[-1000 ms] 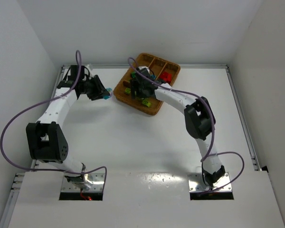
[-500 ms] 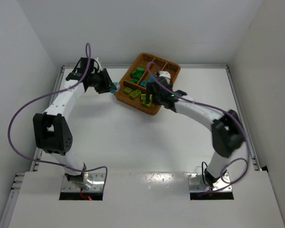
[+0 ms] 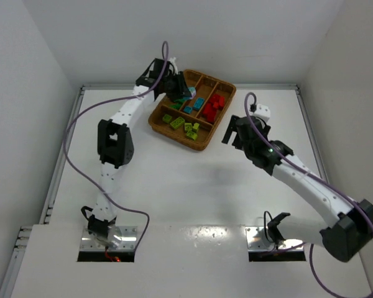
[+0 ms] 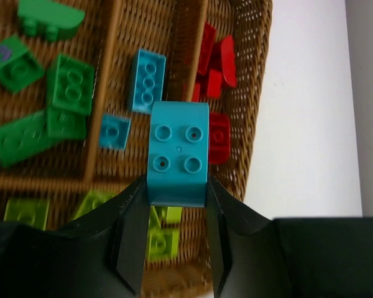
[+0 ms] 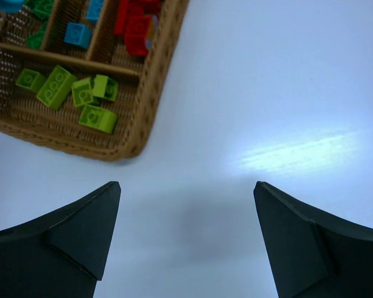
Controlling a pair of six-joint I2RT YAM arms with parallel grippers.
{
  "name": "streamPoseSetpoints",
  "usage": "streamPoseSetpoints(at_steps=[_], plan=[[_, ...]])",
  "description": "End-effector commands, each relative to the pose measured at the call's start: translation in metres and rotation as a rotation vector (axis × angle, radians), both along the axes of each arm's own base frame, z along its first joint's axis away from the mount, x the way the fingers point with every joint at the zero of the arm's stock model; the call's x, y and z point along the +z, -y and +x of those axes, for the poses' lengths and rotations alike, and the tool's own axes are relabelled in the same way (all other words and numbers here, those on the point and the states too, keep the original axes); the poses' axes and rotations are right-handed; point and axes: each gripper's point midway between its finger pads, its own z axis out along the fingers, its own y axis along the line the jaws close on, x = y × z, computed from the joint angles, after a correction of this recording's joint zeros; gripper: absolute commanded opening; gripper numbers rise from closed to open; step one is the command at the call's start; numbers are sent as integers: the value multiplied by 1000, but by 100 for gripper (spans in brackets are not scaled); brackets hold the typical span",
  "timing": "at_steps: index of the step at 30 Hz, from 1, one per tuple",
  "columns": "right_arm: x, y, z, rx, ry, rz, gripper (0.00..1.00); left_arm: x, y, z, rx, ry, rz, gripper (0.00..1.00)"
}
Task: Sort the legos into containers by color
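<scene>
The brown wicker tray (image 3: 222, 94) stands at the back centre. It holds green bricks (image 4: 70, 84), light blue bricks (image 4: 148, 80), red bricks (image 4: 218, 62) and lime-yellow bricks (image 5: 57, 86), each colour in its own compartment. My left gripper (image 4: 174, 192) is shut on a light blue brick (image 4: 178, 153) and holds it above the tray, over the divider between the green and blue compartments. My right gripper (image 5: 185, 195) is open and empty above bare table, to the right of the tray (image 5: 150, 81).
White walls close in the table on the left, back and right. The left arm (image 3: 119, 121) stretches along the left side up to the tray. The right arm (image 3: 304, 183) crosses the table's right half.
My left gripper has carried the light blue brick from left of the tray to over it. My right gripper has drawn back from the tray to the right and now hangs open.
</scene>
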Motion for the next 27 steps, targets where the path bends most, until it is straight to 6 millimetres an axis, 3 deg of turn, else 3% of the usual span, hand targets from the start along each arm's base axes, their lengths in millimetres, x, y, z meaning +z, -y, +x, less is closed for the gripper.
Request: streamPoseSetpoints(at_steps=[1, 2, 3, 5, 7, 8, 10, 12, 13, 14, 15, 18, 19, 20, 21, 22, 23, 25, 26, 27], plan=[[0, 19, -28, -59, -7, 44, 89, 12, 25, 28, -12, 86, -47, 0], [-3, 23, -36, -66, -23, 44, 89, 16, 30, 38, -1, 117, -77, 2], [2, 27, -42, -65, -11, 52, 89, 11, 32, 43, 4, 123, -88, 5], [-9, 33, -53, -79, -40, 51, 89, 1, 35, 51, 9, 135, -101, 12], [-14, 39, -59, -86, -46, 39, 89, -8, 36, 58, 32, 133, -112, 40], [-16, 41, -62, -91, -51, 43, 89, -12, 38, 63, 31, 143, -116, 61], [-13, 42, -62, -98, -49, 38, 89, -18, 41, 62, 23, 129, -131, 79], [-13, 42, -62, -93, -58, 23, 90, -4, 43, 59, 8, 138, -154, 89], [-8, 42, -60, -87, -49, 21, 90, 8, 44, 56, -2, 152, -164, 100], [-11, 41, -59, -87, -59, 14, 90, 16, 43, 54, -3, 160, -167, 100], [-12, 40, -57, -87, -65, 9, 92, 47, 43, 46, -24, 205, -180, 100], [-14, 34, -54, -71, -76, 19, 99, 76, 35, 23, -51, 221, -155, 100], [-13, 33, -52, -71, -78, 17, 99, 93, 26, 3, -70, 232, -122, 100], [-11, 32, -51, -77, -84, 22, 99, 98, 17, -7, -58, 233, -88, 100], [-13, 32, -51, -78, -97, 13, 99, 101, 9, -18, -52, 231, -57, 100], [-18, 33, -51, -96, -120, 1, 99, 69, -2, -36, -63, 169, 11, 100], [-19, 36, -51, -117, -130, -9, 99, 98, -11, -59, -71, 215, 12, 100], [-23, 44, -52, -169, -138, -24, 99, 92, -38, -81, -53, 200, 24, 100], [-35, 48, -57, -176, -168, -55, 99, 53, -49, -105, -63, 115, 49, 100], [-37, 52, -57, -196, -165, -62, 99, 74, -63, -124, -36, 156, 49, 100]])
